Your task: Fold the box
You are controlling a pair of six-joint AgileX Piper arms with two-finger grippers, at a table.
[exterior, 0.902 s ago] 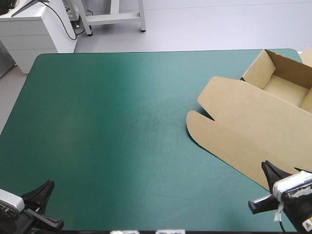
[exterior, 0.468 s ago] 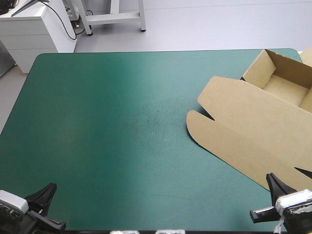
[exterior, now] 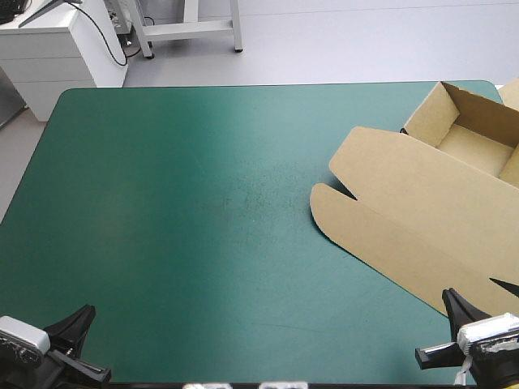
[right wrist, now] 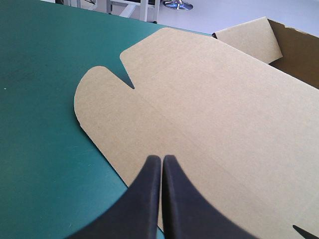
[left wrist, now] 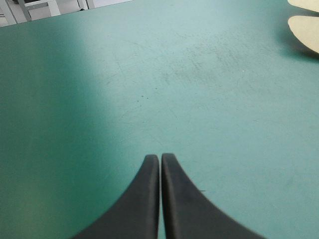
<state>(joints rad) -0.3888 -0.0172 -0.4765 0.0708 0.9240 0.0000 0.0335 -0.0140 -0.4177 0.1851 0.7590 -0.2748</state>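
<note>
Here the box (exterior: pixel 422 215) is seen on the tabletop (exterior: pixel 178 211) toward its far right corner, as an open tray (exterior: pixel 478 150) with the lid (right wrist: pixel 209 109) laid flat toward the near edge. The left gripper (left wrist: pixel 160 157) is held over bare teal-green cover (left wrist: pixel 75 99), jaws closed on nothing. The right gripper (right wrist: pixel 162 158), jaws likewise closed, is poised over the lid's near part, perhaps not touching it.
</note>
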